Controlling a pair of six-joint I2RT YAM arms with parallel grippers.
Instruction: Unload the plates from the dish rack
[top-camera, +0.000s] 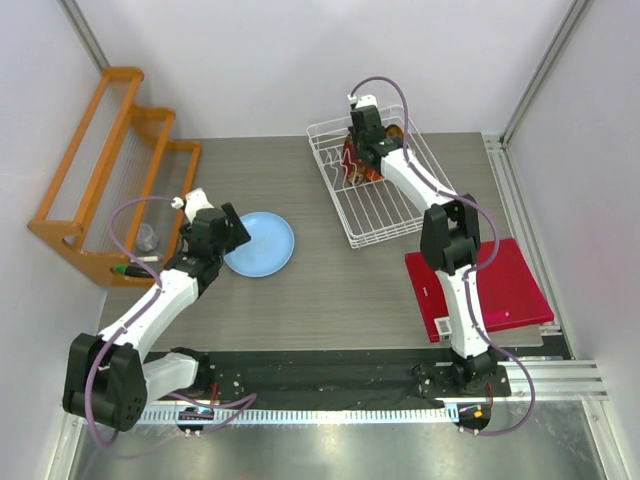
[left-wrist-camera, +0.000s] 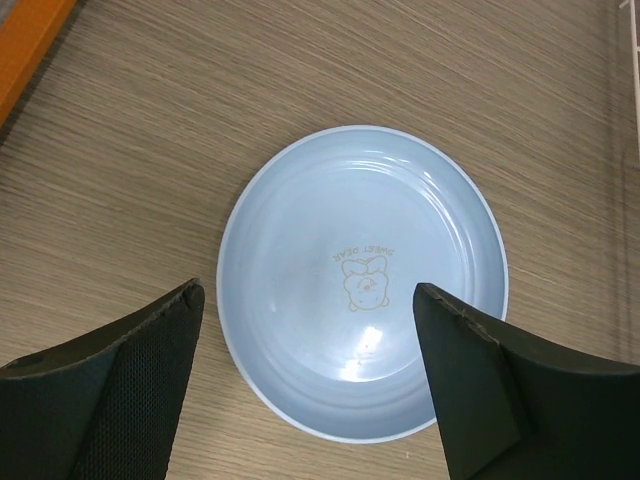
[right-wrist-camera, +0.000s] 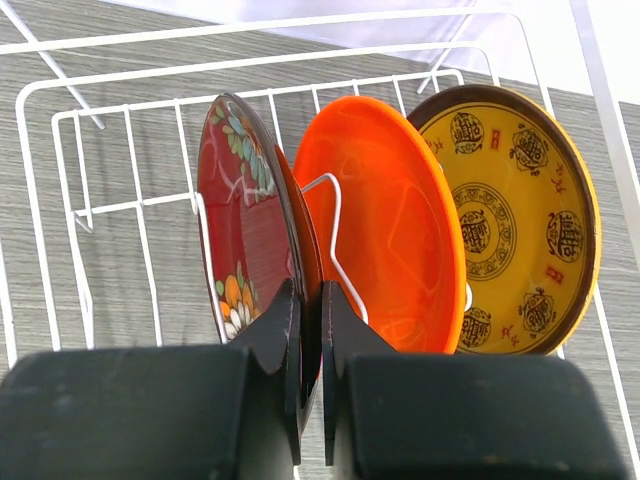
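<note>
The left claw (left-wrist-camera: 308, 297) hangs spread open over the light blue plate (left-wrist-camera: 370, 225), which lies flat on the table (top-camera: 330, 285). Farther back, in the dish rack (top-camera: 385, 212), the right claw (right-wrist-camera: 308, 300) pinches the upright dark red floral plate (right-wrist-camera: 245, 220) by its rim. The orange plate (right-wrist-camera: 385, 240) and the yellow-brown plate (right-wrist-camera: 520, 220) stand to the right of it.

Robot lab enclosure, plain white walls (top-camera: 280, 60), aluminium frame posts (top-camera: 545, 65), grey table (top-camera: 330, 290)

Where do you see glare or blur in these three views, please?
Left wrist view: soft glare low on the blue plate. Right wrist view: glossy sheen on the orange plate and red plate. Top view: even light, sharp.
</note>
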